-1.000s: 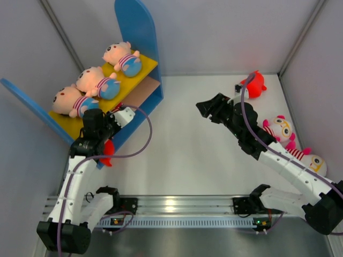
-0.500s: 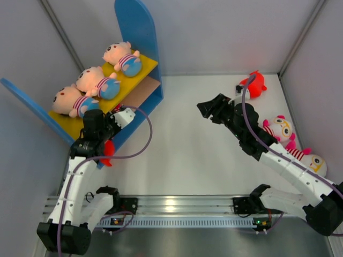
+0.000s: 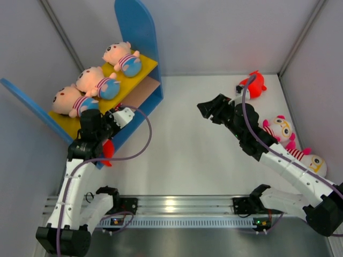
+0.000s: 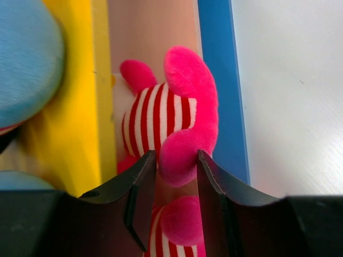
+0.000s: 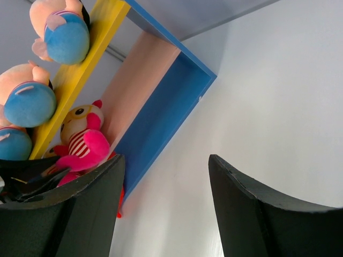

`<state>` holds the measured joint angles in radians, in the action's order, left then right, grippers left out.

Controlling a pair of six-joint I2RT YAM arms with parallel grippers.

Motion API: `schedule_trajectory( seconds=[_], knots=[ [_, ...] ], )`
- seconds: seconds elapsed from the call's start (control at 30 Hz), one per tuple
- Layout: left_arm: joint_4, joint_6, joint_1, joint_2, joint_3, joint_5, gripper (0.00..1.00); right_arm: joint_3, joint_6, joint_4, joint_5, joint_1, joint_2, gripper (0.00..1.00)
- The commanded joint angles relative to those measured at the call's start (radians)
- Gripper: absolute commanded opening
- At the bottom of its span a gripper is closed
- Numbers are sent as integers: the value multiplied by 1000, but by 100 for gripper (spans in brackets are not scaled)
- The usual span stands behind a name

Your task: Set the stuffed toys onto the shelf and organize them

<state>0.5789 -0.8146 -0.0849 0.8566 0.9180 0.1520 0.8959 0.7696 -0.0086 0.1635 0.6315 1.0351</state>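
The shelf (image 3: 134,27) stands at the back left, with three peach-faced dolls (image 3: 96,83) lying in a row on its yellow upper board (image 3: 147,65). My left gripper (image 3: 110,120) reaches into the lower tier. In the left wrist view it (image 4: 172,158) is part open around the pink foot of a white-faced, red-striped doll (image 4: 161,115) lying on the tan lower board (image 4: 155,32). My right gripper (image 3: 206,110) is open and empty over mid table; its wrist view shows the same doll (image 5: 83,142). A red plush (image 3: 254,84) and two white-faced dolls (image 3: 280,128) (image 3: 311,160) lie at the right.
Grey walls close in the table on the left, back and right. Something red (image 3: 107,150) shows by the near end of the shelf's blue front panel (image 3: 134,126), beside my left arm. The three loose toys lie close along the right wall, behind my right arm.
My left wrist has shifted slightly up and toward the shelf, still at the striped doll. My right gripper has stayed in place. The toys on the table have not moved.
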Motion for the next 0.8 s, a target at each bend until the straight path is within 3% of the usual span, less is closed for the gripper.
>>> schedule_trajectory(
  seconds=[0.0,0.23,0.47,0.67,0.73,0.77],
  knots=[
    [-59,-17,11,-30,61,49,42,-3,-13,21,7,-7,-29,64],
    [-25,-31,11,-53,39,83,42,3,-23,13,5,-7,-29,65],
    [-19,17,13,-48,132,198,41,5,-21,13,-2,-7,-18,65],
    [74,36,10,4,237,349,23,6,-26,12,-2,-7,-18,65],
    [90,37,-1,9,232,336,19,5,-24,12,-1,-7,-17,64],
    [102,38,-24,28,228,261,13,5,-24,12,-1,-7,-14,64]
  ],
)
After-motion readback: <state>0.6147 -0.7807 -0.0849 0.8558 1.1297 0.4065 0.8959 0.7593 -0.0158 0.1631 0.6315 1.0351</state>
